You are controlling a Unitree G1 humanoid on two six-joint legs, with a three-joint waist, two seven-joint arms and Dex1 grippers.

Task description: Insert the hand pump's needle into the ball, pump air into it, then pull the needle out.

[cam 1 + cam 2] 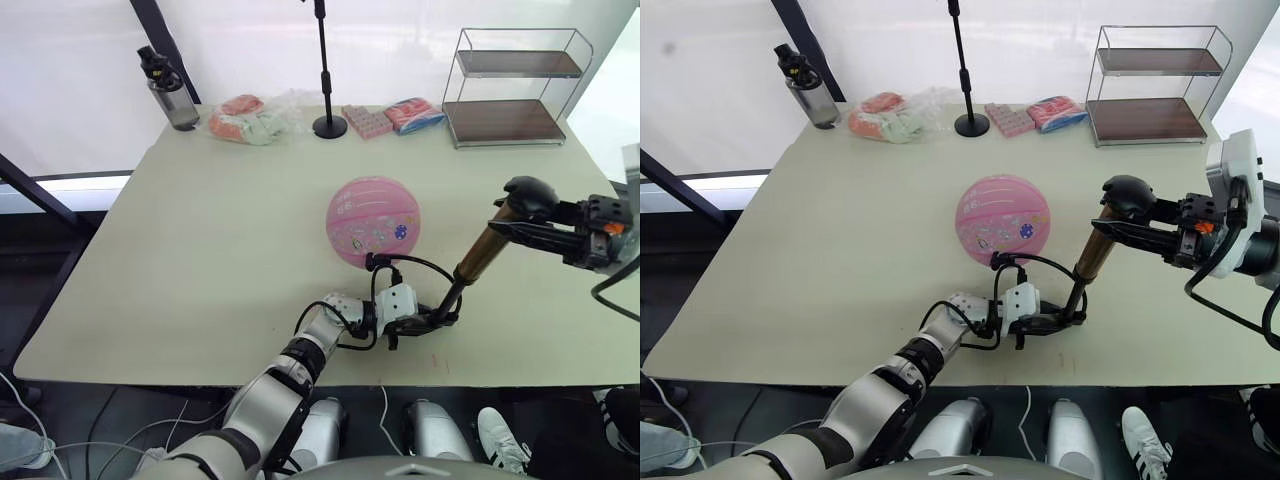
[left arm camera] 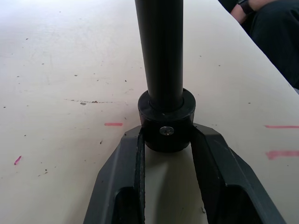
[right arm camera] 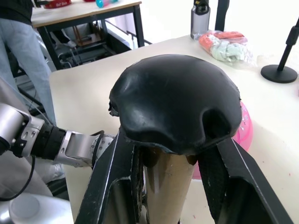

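The ball [image 1: 373, 221] sits mid-table, a little right of centre. The pump [image 1: 478, 262] stands tilted just near and right of it, base on the table [image 1: 200, 250], knob leaning away to the right. The left gripper [image 1: 432, 320] clamps the pump's black base cap between its fingers [image 2: 126, 163], pinning the foot near the table's near edge. The right gripper [image 1: 520, 228] closes around the top of the gold barrel just under the black knob [image 3: 175, 100].

The black hose [image 1: 405, 262] loops from the pump's base up to the ball's near side, where a small black fitting [image 1: 371, 261] meets the pink skin. The needle itself is too fine to make out, but the fitting sitting against the ball suggests it is already seated in the valve.

So the step in hand looks like pumping. The barrel is braced at both ends, ready for a stroke. Next the right arm should drive the knob along the barrel's axis while the left holds the base firm; any sideways push could tug the hose and roll the ball off the needle. Pulling the needle out is not yet done.
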